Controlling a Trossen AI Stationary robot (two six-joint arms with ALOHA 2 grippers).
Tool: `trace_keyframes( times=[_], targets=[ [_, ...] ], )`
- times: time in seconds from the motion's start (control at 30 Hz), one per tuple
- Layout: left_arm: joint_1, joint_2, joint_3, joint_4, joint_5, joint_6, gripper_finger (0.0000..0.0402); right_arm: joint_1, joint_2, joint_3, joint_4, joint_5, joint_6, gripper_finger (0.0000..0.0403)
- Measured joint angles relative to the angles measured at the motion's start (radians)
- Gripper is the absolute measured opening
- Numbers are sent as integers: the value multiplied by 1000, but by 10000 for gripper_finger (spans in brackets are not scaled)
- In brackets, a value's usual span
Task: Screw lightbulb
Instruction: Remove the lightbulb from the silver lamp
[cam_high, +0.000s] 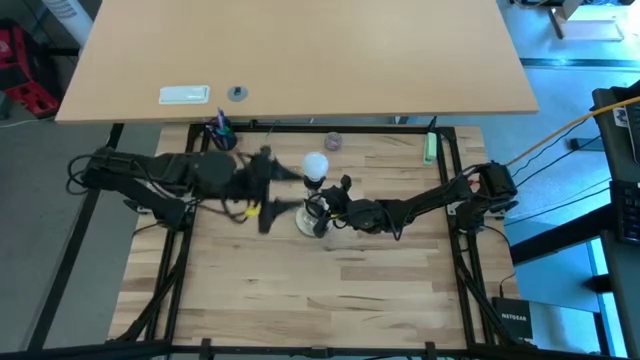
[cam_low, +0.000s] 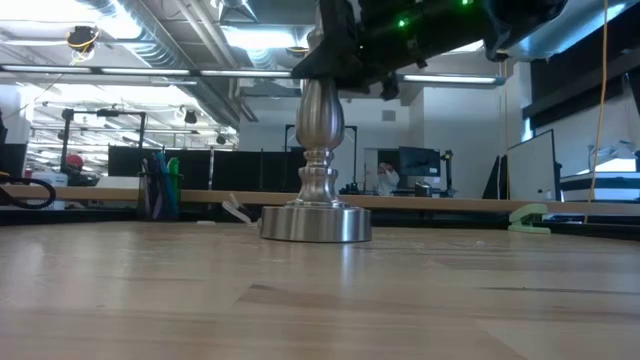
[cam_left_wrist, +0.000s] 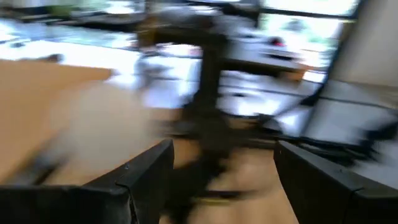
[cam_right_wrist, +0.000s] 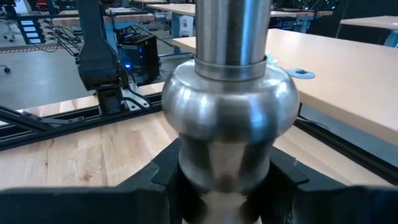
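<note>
We see our right hand (cam_high: 322, 212) clamped around the stem of the silvery stand (cam_low: 316, 190), its fingers (cam_right_wrist: 163, 177) pressed against the metal on both sides. The stand rests upright on the wooden table (cam_high: 250, 290). Our left hand (cam_high: 275, 192) hangs just beside it, fingers (cam_left_wrist: 146, 168) spread wide, holding nothing. The white lightbulb (cam_high: 315, 166) sits on top of the stand, between both hands.

A pale butcher-block surface (cam_high: 300, 270) sits in a black metal frame (cam_high: 455, 250). Beyond its far edge stands a lighter wooden desk (cam_high: 300, 50). Behind that, the room is an open workshop with ceiling ducts (cam_low: 150, 30), strip lights (cam_low: 260, 38), dark monitors (cam_low: 130, 160) and a whiteboard (cam_low: 530, 165).
</note>
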Motion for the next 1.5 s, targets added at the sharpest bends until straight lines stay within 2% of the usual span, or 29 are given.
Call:
trace_keyframes(
  times=[0.1, 0.17, 0.23, 0.4, 0.53, 0.63, 0.8, 0.97, 1.1, 1.2, 1.27, 1.33, 1.4, 1.5],
  targets=[
    [-45, 3, 0, 39, 146, 35, 265, -7, 0, 0, -1, -18, 2, 138],
    [-70, 2, 0, 51, 183, 63, 265, -9, 0, 0, -2, -26, 2, 138],
    [-83, -3, 0, 38, 166, 77, 265, -9, 0, 0, -2, -26, 3, 138],
    [-80, -15, 0, 9, -10, 106, 265, -8, 0, 0, -2, -27, 3, 138],
    [-57, -29, 0, 26, -21, 167, 265, -8, 0, 0, -2, -28, 4, 138],
    [-16, -28, 27, -5, -18, 147, 265, -8, 0, 0, -2, -29, 4, 138],
    [31, -19, 160, -125, -7, 134, 265, -8, 0, 0, -2, -30, 4, 138],
    [33, 9, 283, -280, 3, 154, 265, -8, 0, 0, -2, -30, 4, 138],
    [55, -12, 262, -427, -55, 187, 265, -8, 0, 0, -2, -29, 3, 138],
    [112, -44, 162, -419, -49, 196, 265, -9, 0, 0, -2, -36, 3, 138],
    [167, -77, 75, -328, 25, 198, 265, -9, 0, 0, -1, -37, 2, 138],
    [232, -114, -2, -208, 152, 202, 265, -9, 0, 0, -1, -37, 1, 138],
    [302, -133, -63, -74, 320, 191, 265, -9, 0, 0, -1, -38, 1, 138],
    [395, -106, -101, 25, 550, 159, 265, -9, 0, 0, -2, -40, 1, 138]
  ],
)
